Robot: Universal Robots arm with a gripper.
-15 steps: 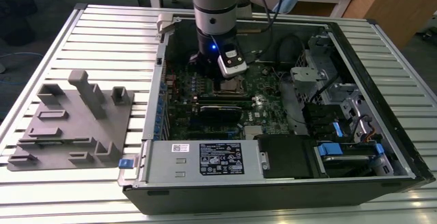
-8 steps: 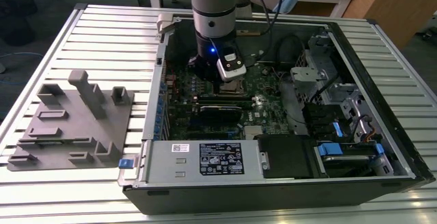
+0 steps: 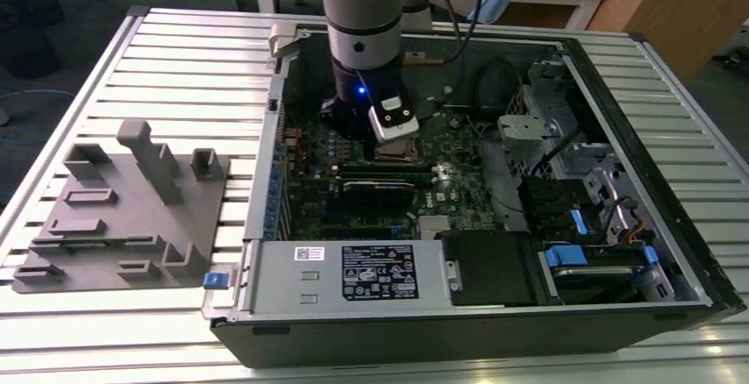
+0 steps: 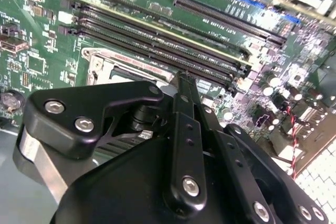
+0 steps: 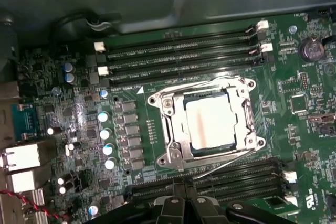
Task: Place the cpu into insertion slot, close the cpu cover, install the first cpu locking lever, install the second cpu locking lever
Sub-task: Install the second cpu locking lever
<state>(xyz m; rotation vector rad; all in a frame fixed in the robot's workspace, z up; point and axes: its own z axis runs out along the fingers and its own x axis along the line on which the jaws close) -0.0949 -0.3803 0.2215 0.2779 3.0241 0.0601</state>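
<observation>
In the first wrist view the cpu [image 5: 212, 121] lies flat in the insertion slot [image 5: 251, 84], its pale silvery top showing through the window of the cpu cover [image 5: 177, 129], which lies down over it. One thin wire lever [image 5: 189, 85] runs along one side of the socket and a second lever [image 5: 226, 160] along the opposite side. Whether they are latched I cannot tell. My gripper [image 5: 181, 195] hovers just off the second lever's side, shut on nothing. In the second wrist view the gripper [image 4: 182, 80] hides most of the slot [image 4: 102, 64]. In the exterior view the gripper [image 3: 387, 149] hangs over the motherboard's middle.
Long black memory slots [image 5: 181, 56] flank the socket on both sides. The open case wall [image 3: 275, 138] rises at the exterior view's left, with a grey fixture [image 3: 129, 200] beyond it. The power supply [image 3: 351, 270], drive bays [image 3: 585, 257] and cables [image 3: 497, 86] crowd the near side and the exterior view's right.
</observation>
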